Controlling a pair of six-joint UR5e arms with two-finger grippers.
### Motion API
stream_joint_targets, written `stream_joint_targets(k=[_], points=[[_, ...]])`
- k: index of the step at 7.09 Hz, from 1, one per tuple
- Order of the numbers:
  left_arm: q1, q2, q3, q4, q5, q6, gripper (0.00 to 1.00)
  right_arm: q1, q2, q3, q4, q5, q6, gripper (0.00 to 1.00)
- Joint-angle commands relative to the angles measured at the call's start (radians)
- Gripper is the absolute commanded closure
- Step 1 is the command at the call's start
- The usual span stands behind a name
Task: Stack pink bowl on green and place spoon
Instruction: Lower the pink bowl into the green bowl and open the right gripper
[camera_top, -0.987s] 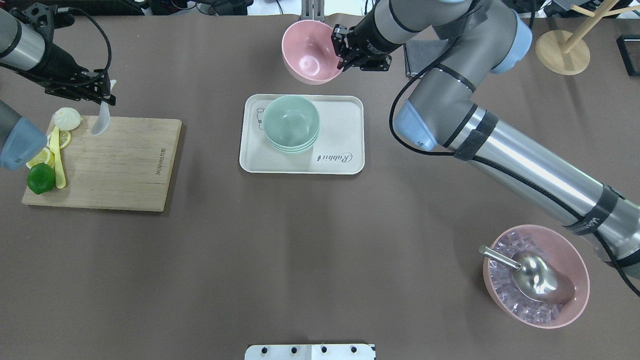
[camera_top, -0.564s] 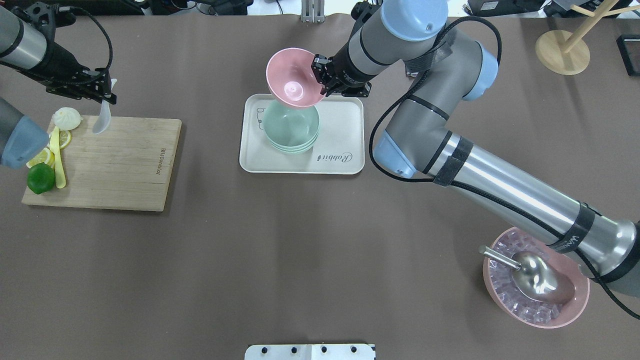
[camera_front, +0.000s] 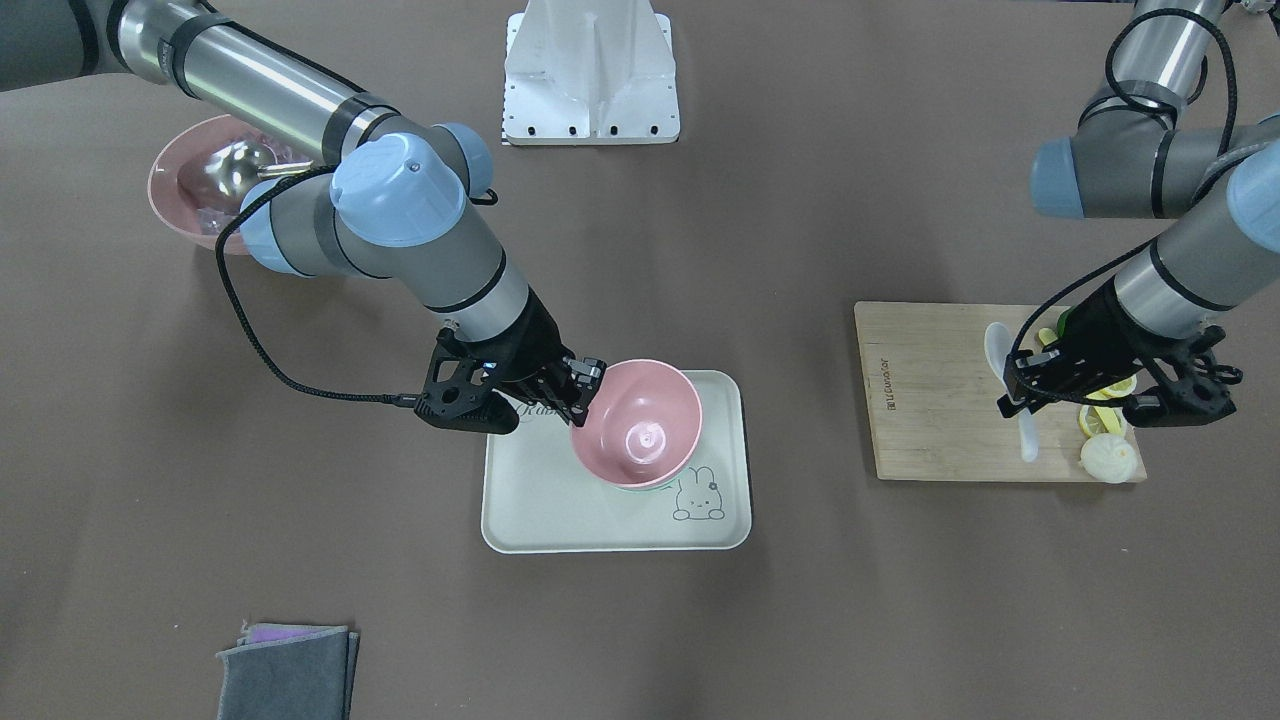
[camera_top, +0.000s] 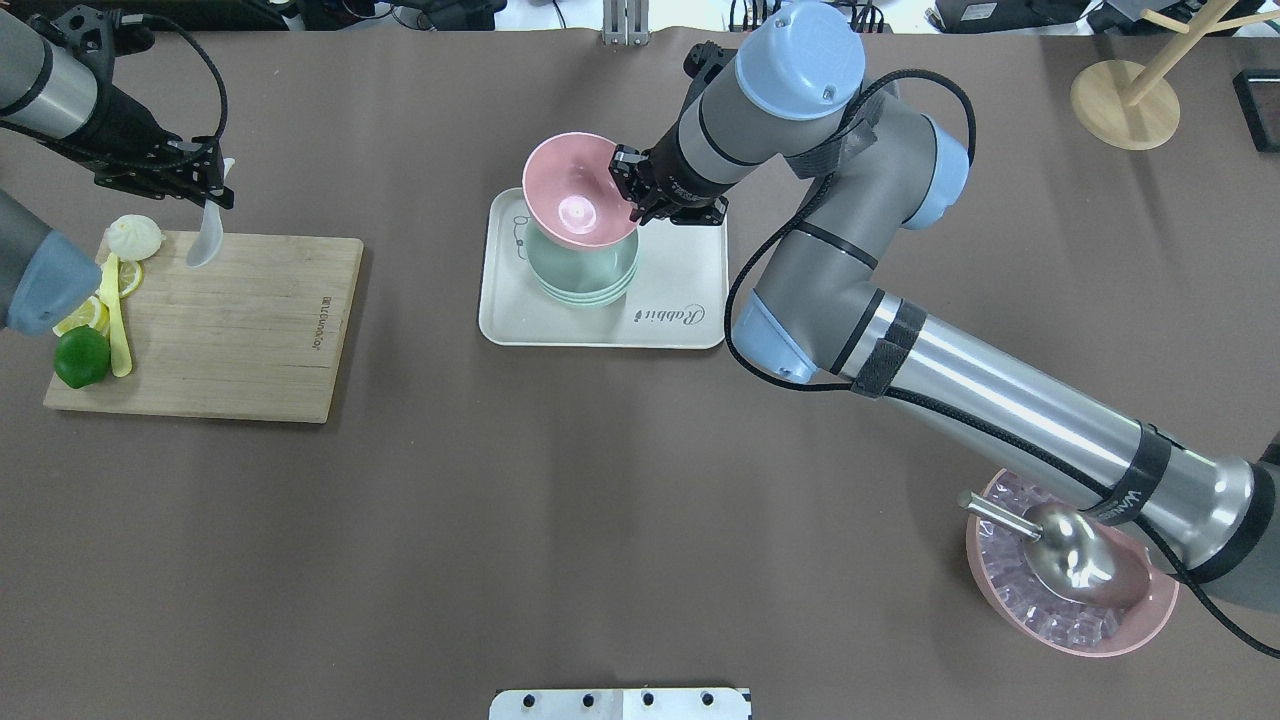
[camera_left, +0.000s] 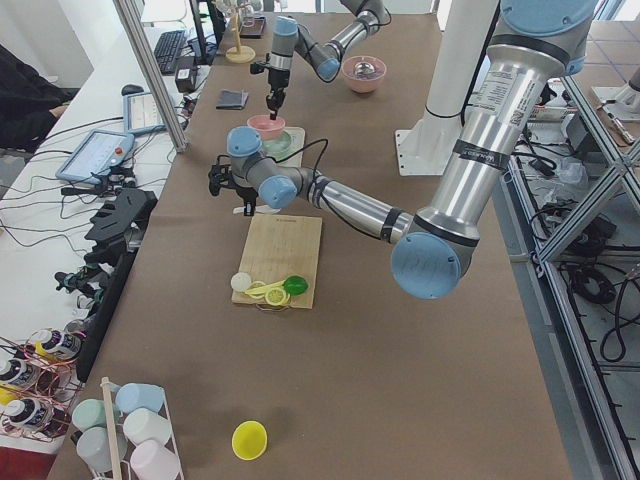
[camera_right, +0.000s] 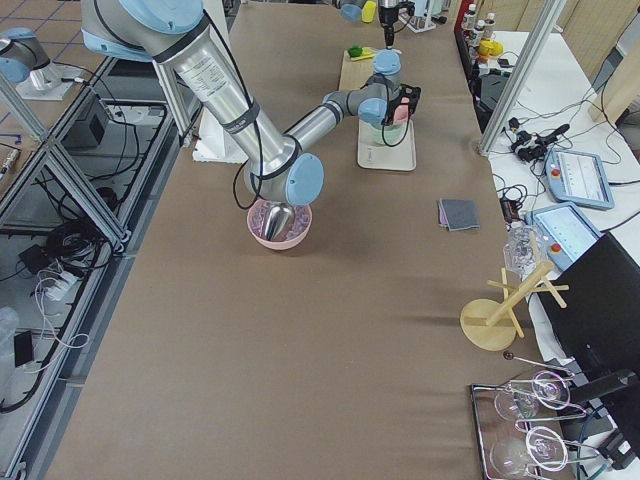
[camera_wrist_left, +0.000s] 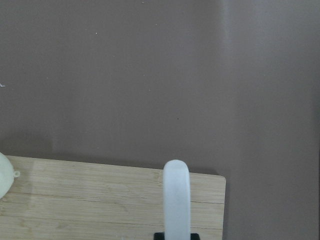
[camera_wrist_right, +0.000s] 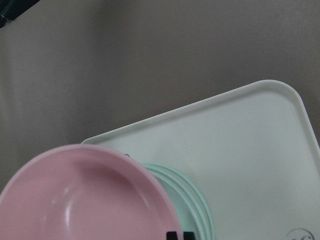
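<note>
While the right gripper (camera_top: 632, 195) is clamped on the pink bowl (camera_top: 572, 195) at its 3 o'clock rim (overhead view), the bowl hangs tilted over the green stack (camera_top: 590, 275) on the tray (camera_top: 690, 270), offset toward 11 o'clock; the stacking step is in hand. The next move calls for levelling, centring, lowering and release. At the tray's 9 o'clock, the left gripper (camera_top: 212, 191) pinches the spoon (camera_top: 205, 240) by its handle above the cutting board (camera_top: 240, 330).

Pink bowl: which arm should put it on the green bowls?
The right. The right gripper grips the pink bowl over the green bowls; the left gripper holds the spoon over the cutting board.
</note>
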Motion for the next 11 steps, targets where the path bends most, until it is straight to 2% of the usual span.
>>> stream_joint_targets(k=[1, 10, 11], points=[[0.001, 0.000, 0.008, -0.003, 0.000, 0.001, 1.00, -0.013, -0.001, -0.004, 0.001, -0.001, -0.002, 1.00], [0.001, 0.000, 0.017, -0.008, 0.000, 0.001, 1.00, -0.036, -0.004, -0.002, 0.003, -0.038, -0.009, 1.00], [0.001, 0.000, 0.019, -0.008, 0.000, 0.001, 1.00, -0.036, -0.007, -0.002, 0.004, -0.039, -0.025, 0.29]])
